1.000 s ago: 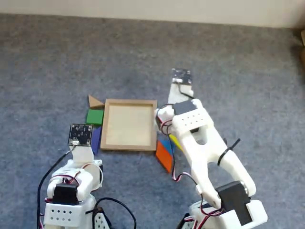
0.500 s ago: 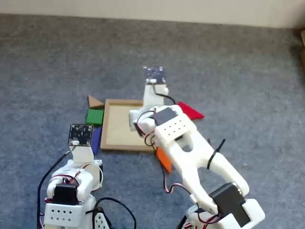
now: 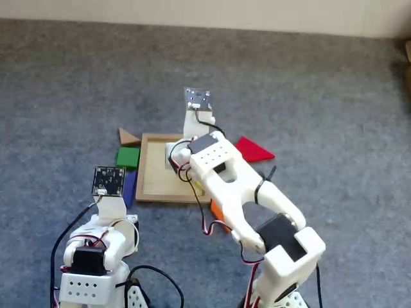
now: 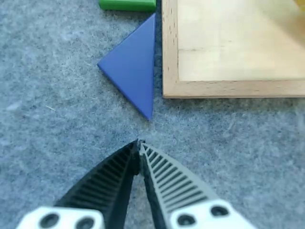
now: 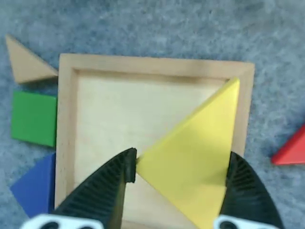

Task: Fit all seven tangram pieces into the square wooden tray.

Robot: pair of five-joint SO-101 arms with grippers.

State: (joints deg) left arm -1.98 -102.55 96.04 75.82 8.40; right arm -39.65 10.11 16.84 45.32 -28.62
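Little of the task looks done: the tray (image 5: 152, 62), a shallow square of pale wood with a raised rim, has no piece lying flat on its floor as far as the views show. The right gripper (image 5: 181, 167) hangs over the tray, its fingers clamped on opposite edges of the yellow triangle (image 5: 190, 157), a large, flat, bright piece. One of its corners reaches across the tray's rim, so I judge it carried above the tray and not yet seated. That would make this the 1st of 7 placements, with all the rest to come. Outside the tray, on the side nearer the left arm, lie the tan triangle (image 5: 26, 64) by a far corner, the green square (image 5: 33, 118) just beside the rim, and the blue triangle (image 4: 133, 76) with its long edge nearly against the rim. The red triangle (image 3: 255, 149) lies off the tray's opposite side, and the orange piece (image 3: 217, 208) sits by the tray's near corner, partly under the right arm. That makes 6 pieces; the 7th cannot be made out. The left gripper (image 4: 139, 143) sits low, short of the tray's near rim, its fingers pressed together on nothing, the tips pointing at the blue triangle.
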